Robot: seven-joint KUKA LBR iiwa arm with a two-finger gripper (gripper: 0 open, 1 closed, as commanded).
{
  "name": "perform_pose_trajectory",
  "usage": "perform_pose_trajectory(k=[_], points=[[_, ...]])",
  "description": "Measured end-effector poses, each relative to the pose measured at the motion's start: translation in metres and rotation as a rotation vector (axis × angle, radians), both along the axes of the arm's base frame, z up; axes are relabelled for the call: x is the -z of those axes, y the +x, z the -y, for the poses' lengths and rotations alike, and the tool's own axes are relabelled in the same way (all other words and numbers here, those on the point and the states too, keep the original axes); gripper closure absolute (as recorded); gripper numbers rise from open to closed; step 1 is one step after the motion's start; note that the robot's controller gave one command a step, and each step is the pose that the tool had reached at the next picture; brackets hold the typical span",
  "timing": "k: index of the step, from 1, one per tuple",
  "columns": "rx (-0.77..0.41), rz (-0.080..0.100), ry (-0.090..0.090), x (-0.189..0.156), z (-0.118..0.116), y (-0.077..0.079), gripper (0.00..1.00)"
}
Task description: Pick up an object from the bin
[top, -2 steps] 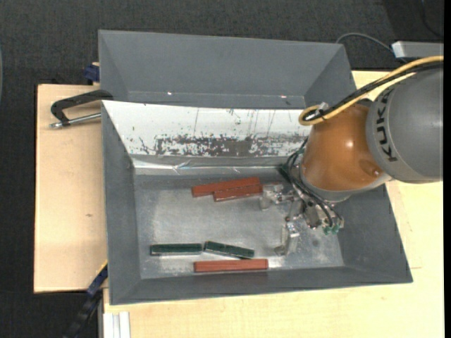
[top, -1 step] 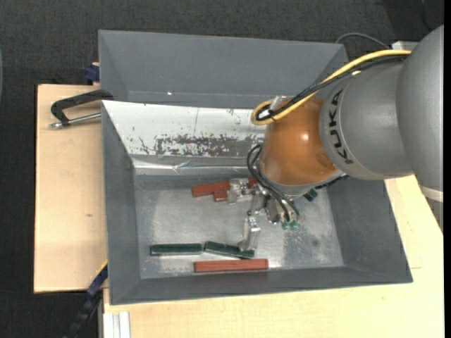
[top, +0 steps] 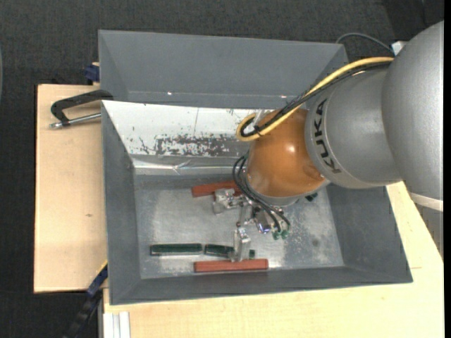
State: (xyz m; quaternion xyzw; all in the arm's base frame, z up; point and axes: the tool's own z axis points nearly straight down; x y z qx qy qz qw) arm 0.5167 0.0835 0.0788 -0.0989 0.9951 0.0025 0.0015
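Starts at the left with the grey metal bin (top: 116, 210), floor mostly bare on that side. Holds a long dark green stick (top: 175, 249) lying flat near the front wall, lengthwise along it. Continues, just to the right and nearly end to end with it, with a short dark green piece (top: 217, 249) on the same line. Shows a lower red-brown stick (top: 225, 265) flat beside the front wall, just in front of the short green piece and parallel to it. Has, farther back near the rear wall, an upper red-brown stick (top: 210, 189), well apart from the other three.

Finds the gripper (top: 244, 246) low over the right end of the short dark green piece, close behind the lower red-brown stick; touching either or not, cannot tell. Open or closed, and holding anything or not: cannot tell from this angle.

Ends at the right with the orange cover (top: 278, 164) above the gripper, and the grey arm (top: 380, 118) reaching in over the bin's right wall.
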Motion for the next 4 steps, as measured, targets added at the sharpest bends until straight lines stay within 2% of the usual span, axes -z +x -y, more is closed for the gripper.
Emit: perform_pose_trajectory(k=[1,2,3,4], points=[[-0.001,0.000,-0.006,-0.003,-0.023,-0.008,0.00],[0.025,0.002,-0.001,0.006,-0.060,0.003,0.00],[0.061,-0.001,-0.002,0.004,-0.060,-0.002,0.00],[0.136,-0.004,-0.004,0.008,-0.087,-0.024,1.00]])
